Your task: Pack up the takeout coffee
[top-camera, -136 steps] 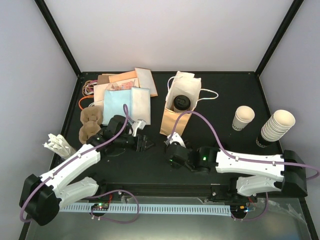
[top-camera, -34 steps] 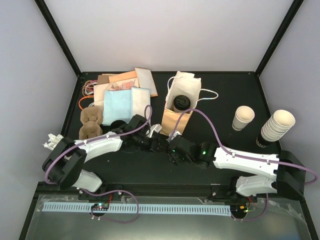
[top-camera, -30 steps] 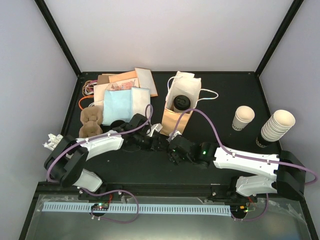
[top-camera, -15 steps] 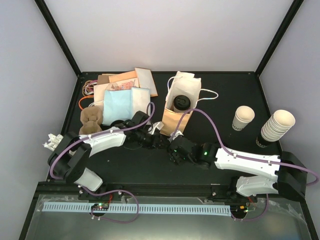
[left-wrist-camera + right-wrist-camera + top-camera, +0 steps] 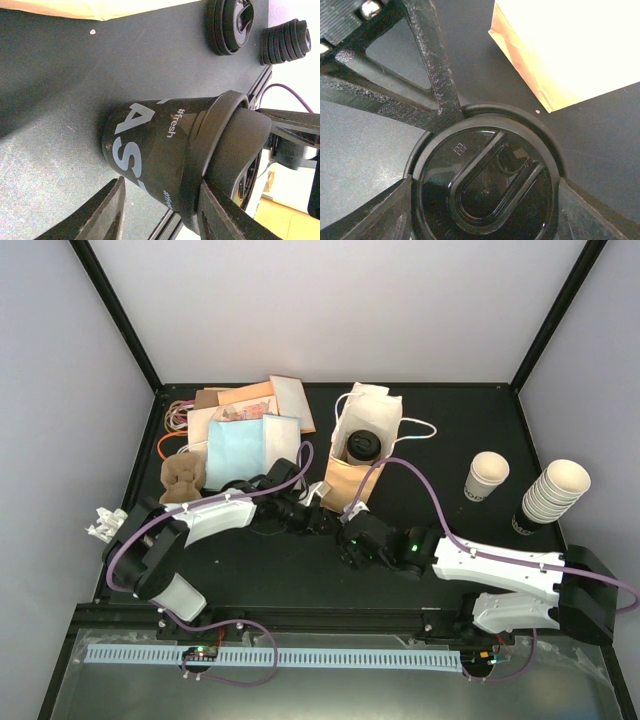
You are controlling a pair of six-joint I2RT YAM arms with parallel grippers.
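The takeout coffee (image 5: 150, 145) stands on the black table just in front of the paper bag (image 5: 345, 485). Its side looks dark with pale lettering. Its round black lid (image 5: 485, 192) fills the right wrist view from above. My right gripper (image 5: 485, 200) comes down over it and is shut on the lid's rim, a finger (image 5: 590, 212) pressing on each side. My left gripper (image 5: 162, 192) reaches in from the left, turned on its side and open. One finger (image 5: 222, 205) rests against the lid's rim; the other (image 5: 97, 215) stays clear of the cup near the table.
The paper bag holds another black-lidded cup (image 5: 361, 445). A lidless cup (image 5: 487, 477) and a cup stack (image 5: 553, 492) stand at the right. Napkins and envelopes (image 5: 245, 430) and a cardboard carrier (image 5: 182, 480) lie at the left. A loose lid (image 5: 230, 25) and a lid stack (image 5: 285, 40) lie beyond.
My left arm has swung right, bringing its gripper from the carrier side up against the cup. The right gripper has edged slightly right and stays shut on the lid.
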